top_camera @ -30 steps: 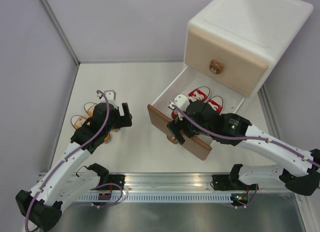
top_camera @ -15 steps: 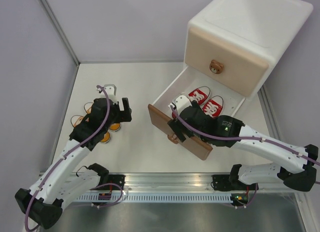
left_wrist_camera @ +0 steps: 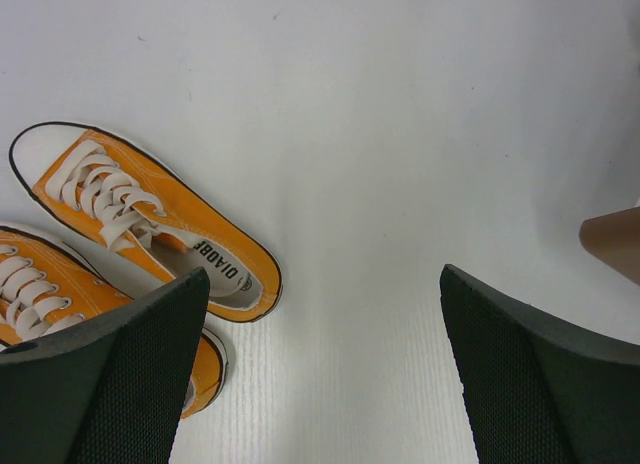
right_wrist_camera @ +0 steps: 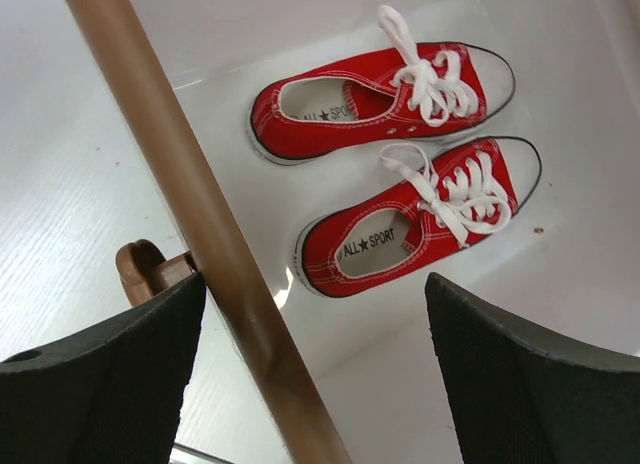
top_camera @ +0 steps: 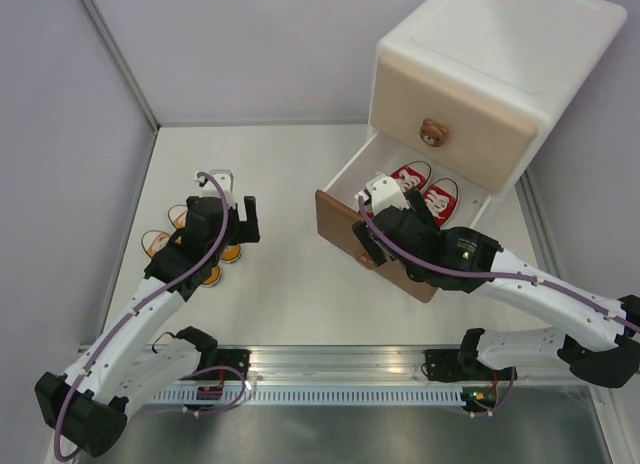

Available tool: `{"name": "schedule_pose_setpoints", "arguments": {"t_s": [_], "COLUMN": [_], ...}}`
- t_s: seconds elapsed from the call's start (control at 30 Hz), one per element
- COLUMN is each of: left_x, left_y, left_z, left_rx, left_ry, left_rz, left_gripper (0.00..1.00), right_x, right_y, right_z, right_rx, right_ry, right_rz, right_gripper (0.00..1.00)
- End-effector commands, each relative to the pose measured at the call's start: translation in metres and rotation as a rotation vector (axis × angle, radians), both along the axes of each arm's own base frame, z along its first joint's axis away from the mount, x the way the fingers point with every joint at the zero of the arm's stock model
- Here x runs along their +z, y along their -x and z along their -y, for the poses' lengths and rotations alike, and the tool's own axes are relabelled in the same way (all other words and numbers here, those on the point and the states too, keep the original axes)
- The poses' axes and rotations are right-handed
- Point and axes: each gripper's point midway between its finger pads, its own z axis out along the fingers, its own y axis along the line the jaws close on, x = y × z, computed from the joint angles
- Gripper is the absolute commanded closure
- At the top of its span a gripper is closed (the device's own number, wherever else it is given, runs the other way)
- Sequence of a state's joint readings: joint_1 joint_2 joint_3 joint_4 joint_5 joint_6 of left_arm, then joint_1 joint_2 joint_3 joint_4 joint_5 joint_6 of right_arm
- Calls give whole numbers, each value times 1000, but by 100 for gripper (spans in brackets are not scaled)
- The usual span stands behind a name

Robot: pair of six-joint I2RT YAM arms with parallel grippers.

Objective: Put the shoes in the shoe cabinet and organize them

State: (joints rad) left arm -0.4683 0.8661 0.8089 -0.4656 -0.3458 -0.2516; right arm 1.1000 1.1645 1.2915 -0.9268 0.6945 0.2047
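The white shoe cabinet (top_camera: 500, 44) stands at the back right, its beige upper drawer (top_camera: 450, 109) shut. The brown lower drawer (top_camera: 372, 246) is partly pulled out. The two red shoes (top_camera: 428, 184) lie side by side inside it; both also show in the right wrist view (right_wrist_camera: 380, 94) (right_wrist_camera: 420, 219). My right gripper (top_camera: 388, 229) is open and straddles the brown drawer front (right_wrist_camera: 200, 214), with one finger outside by the knob (right_wrist_camera: 145, 269) and one inside. The two orange shoes (top_camera: 190, 246) lie on the table at the left, also in the left wrist view (left_wrist_camera: 140, 224). My left gripper (top_camera: 238, 219) is open and empty, just right of them.
Grey walls close in the table on the left, back and right. A metal rail (top_camera: 330, 369) runs along the near edge by the arm bases. A corner of the brown drawer front (left_wrist_camera: 615, 249) shows at the right edge of the left wrist view.
The lower drawer has slid back toward the cabinet, with my right gripper moving along at its front. My left gripper has shifted slightly away from the orange shoes, still open.
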Motion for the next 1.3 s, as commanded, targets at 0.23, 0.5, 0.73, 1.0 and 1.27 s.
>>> {"name": "schedule_pose_setpoints", "arguments": {"t_s": [0.23, 0.5, 0.73, 1.0, 1.27], "left_x": [15, 14, 14, 14, 13], "left_y": [-7, -6, -5, -5, -5], "left_z": [-8, -9, -10, -11, -11], "left_rx": [25, 28, 33, 38, 39], "left_ry": [-24, -27, -26, -27, -30], "left_rz": [71, 71, 73, 74, 70], "left_gripper": [2, 2, 2, 3, 3], "right_x": [50, 72, 86, 27, -12], "right_y": [-35, -35, 4, 9, -28], "right_z": [78, 67, -24, -64, -38], "right_rx": [-320, -274, 230, 327, 94], "right_ry": [98, -53, -418, -324, -146], "right_rz": [228, 249, 115, -94, -47], "right_gripper": [7, 8, 9, 8, 8]}}
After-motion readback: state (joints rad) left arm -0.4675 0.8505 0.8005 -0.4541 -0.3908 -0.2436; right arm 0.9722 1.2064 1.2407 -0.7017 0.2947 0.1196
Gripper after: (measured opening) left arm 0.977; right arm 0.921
